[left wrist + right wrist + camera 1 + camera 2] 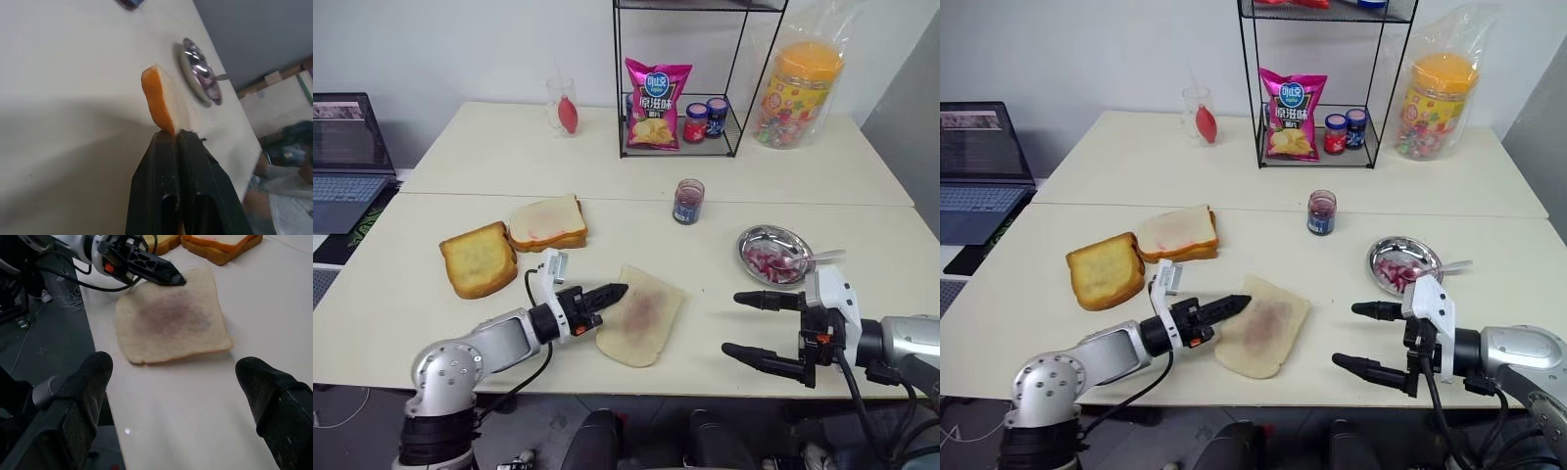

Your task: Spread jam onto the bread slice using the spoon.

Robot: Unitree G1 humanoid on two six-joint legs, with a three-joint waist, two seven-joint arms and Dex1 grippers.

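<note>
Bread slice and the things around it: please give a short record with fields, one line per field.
bread slice: held up off the table by the left gripper, purplish smear at its middle
left gripper: fingers shut, tips at the slice's edge
right gripper: fingers wide open, holds nothing
spoon: rests in the metal dish, handle over the rim
jam: in the open jar, behind the slice
other bread: toasted slice beside sandwich
</note>
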